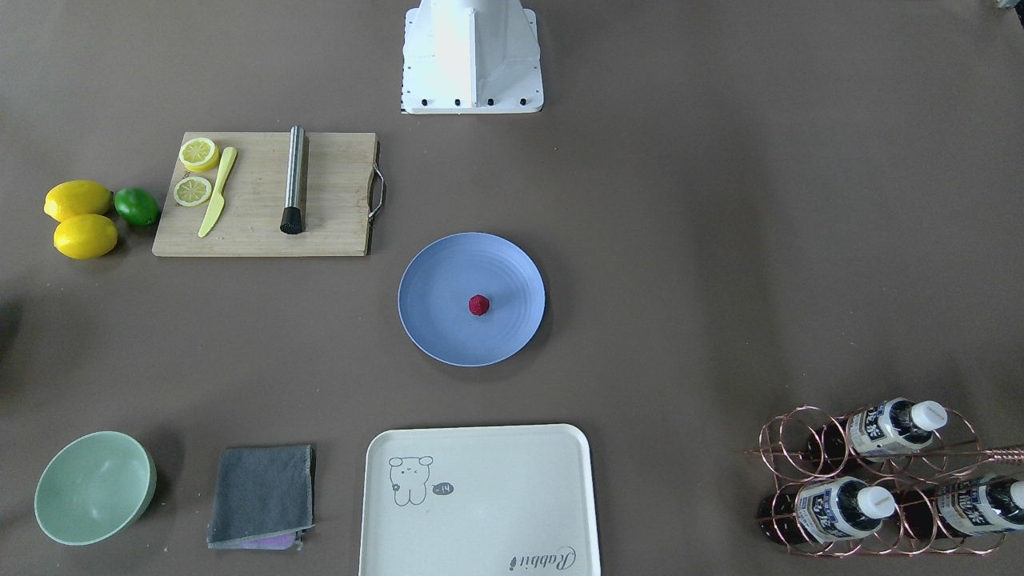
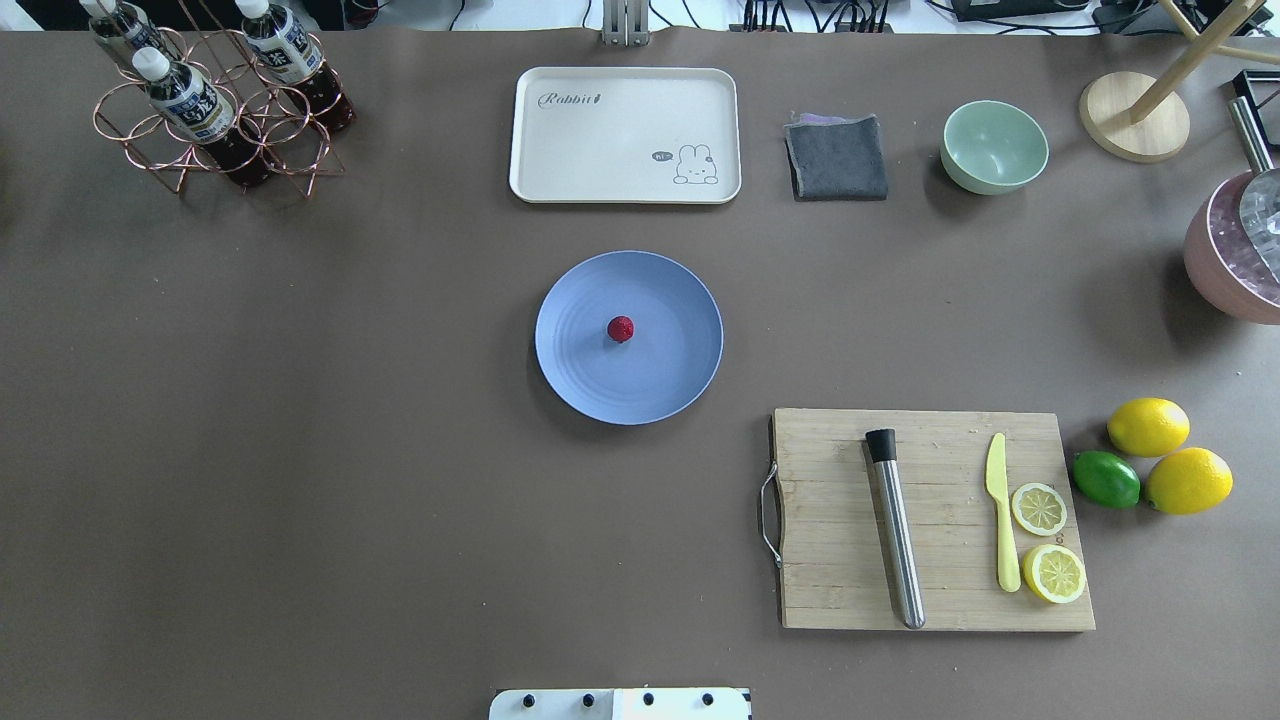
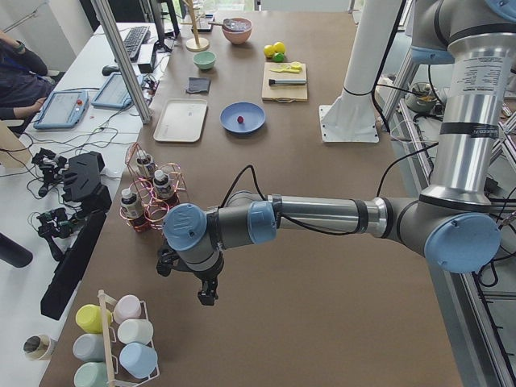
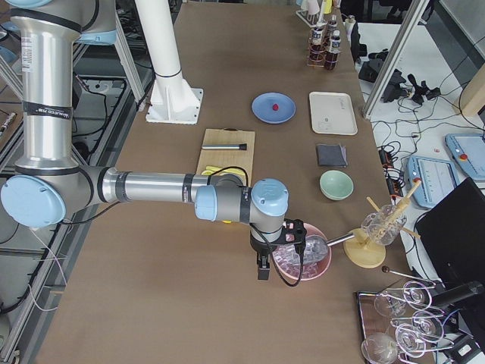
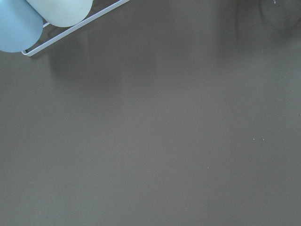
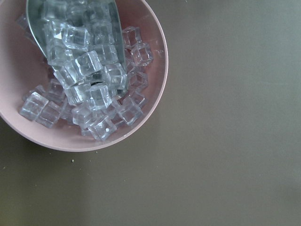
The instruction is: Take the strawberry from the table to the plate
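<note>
Nearest the robot, its white base (image 2: 620,703) is sitting at the near edge of the grey-brown worktop (image 2: 300,450). The left arm is reaching toward the worktop's left end, with the left gripper (image 3: 208,297) hanging over bare surface near a rack of pastel cups (image 3: 121,339). Its jaws are wide open. The right arm is stretching toward the right end, with the right gripper (image 4: 263,271) hanging just beside a pink bowl (image 4: 324,264) filled with ice cubes (image 6: 89,94). Its jaws are wide open too. On the near right, a wooden cutting board (image 2: 830,520) is carrying a steel muddler (image 2: 895,535), a yellow knife (image 2: 1002,520) and two lemon slices (image 2: 1039,508). Two lemons (image 2: 1148,427) and a lime (image 2: 1106,479) are lying just right of the board. In the middle of the worktop, the strawberry (image 2: 620,328) is sitting on the light-blue plate (image 2: 590,380), close to its centre. Farther off, a white tray (image 2: 600,150) is lying straight beyond the plate, with a folded grey cloth (image 2: 838,158) and a mint-green bowl (image 2: 994,146) to its right. At the far left, a copper wire rack (image 2: 262,150) is holding three bottles (image 2: 190,105).
</note>
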